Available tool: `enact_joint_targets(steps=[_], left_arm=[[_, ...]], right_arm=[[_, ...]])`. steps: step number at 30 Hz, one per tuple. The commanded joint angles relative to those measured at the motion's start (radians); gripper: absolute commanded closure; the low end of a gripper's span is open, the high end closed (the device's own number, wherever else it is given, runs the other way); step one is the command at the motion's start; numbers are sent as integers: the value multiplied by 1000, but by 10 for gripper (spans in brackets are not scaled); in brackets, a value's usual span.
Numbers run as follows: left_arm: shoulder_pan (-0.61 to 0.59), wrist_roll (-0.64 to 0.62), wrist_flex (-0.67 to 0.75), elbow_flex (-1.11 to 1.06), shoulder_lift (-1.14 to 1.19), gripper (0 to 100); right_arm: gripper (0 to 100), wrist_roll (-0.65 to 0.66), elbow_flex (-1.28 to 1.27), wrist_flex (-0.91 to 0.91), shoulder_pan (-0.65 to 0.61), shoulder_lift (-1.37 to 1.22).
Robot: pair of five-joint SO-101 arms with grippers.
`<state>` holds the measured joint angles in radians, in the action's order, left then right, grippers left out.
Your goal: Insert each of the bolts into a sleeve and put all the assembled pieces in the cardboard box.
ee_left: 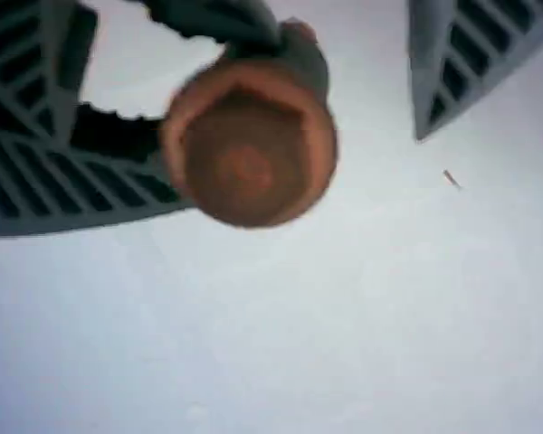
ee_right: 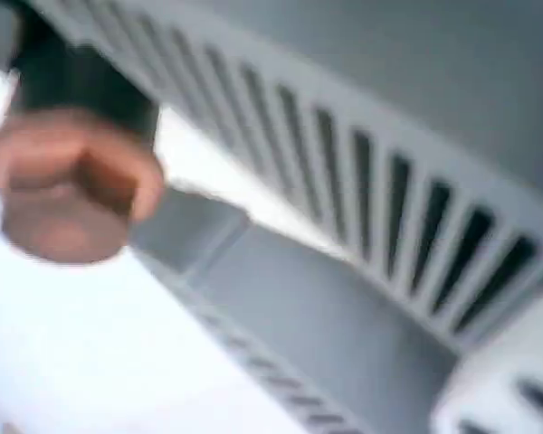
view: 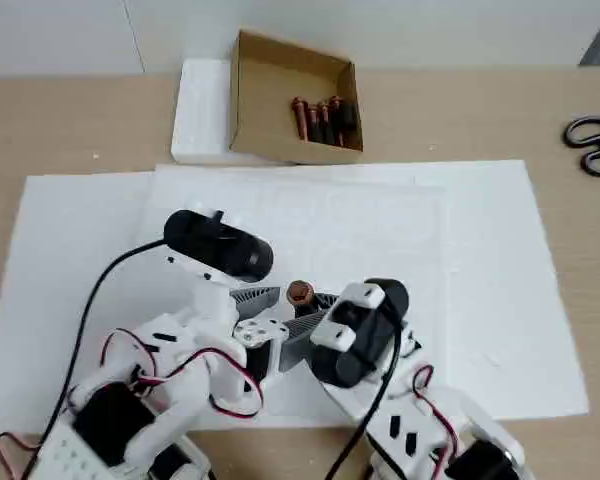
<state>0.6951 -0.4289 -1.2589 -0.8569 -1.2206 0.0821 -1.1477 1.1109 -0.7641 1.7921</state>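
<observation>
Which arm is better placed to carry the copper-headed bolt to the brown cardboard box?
Right, probably: the copper-headed bolt sits in the sleeve that the right claw already holds. The brown cardboard box stands ahead of both arms, favouring neither.

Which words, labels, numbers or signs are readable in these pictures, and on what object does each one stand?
None can be read. The cardboard box, the assembled pieces in it, the scissors, the white sheet and the copper bolt head carry no visible text.
</observation>
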Motion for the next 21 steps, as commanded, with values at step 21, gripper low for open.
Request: enact_joint_targets(steps=[21], left_arm=[[-160, 11, 0, 229, 12, 735]], right_arm=[[996, 11, -63, -53, -2, 12]])
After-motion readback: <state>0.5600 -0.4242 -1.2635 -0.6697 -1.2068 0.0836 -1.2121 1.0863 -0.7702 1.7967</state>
